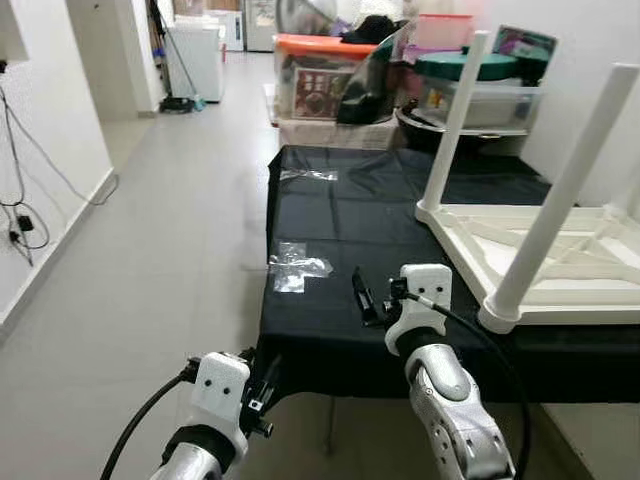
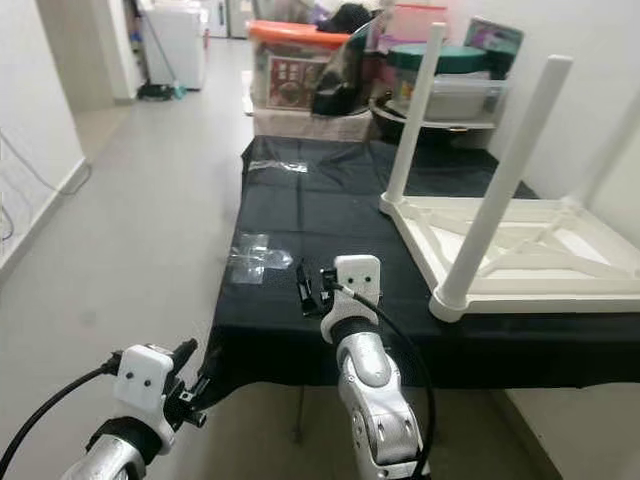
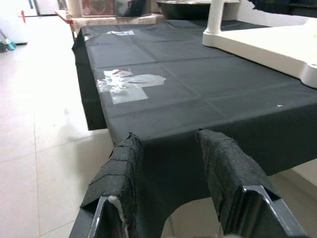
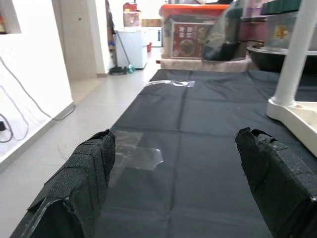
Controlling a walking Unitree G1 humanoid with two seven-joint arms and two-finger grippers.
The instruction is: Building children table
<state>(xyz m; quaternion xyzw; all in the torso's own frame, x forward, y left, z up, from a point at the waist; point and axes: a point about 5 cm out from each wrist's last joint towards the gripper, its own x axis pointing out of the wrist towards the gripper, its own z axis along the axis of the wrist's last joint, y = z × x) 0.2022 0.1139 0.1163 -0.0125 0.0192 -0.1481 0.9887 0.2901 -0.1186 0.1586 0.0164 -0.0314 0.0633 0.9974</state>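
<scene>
Black cloth (image 1: 340, 215) covered a low platform in a tiled hallway, and on its right side lay the white children's table (image 1: 545, 265), turned upside down with its top flat on the cloth. Two of its legs stood up in the air — one leg (image 1: 455, 120) at the far corner, another leg (image 1: 560, 200) at the near corner by the cloth's front edge. Scraps of clear plastic wrap (image 1: 295, 268) lay on the left part of the cloth, with a further piece (image 1: 308, 175) farther back.

The right gripper (image 1: 362, 297) hovered over the front of the cloth, between the plastic scraps and the near table leg, touching neither; its padded fingers (image 4: 84, 181) were spread wide with nothing between them. The left gripper (image 3: 171, 168) hung lower, just in front of the cloth's draped front edge near the left corner, its fingers (image 3: 119, 168) apart and empty too.

Storage boxes (image 1: 320, 75) and bins were stacked beyond the far end of the cloth.
</scene>
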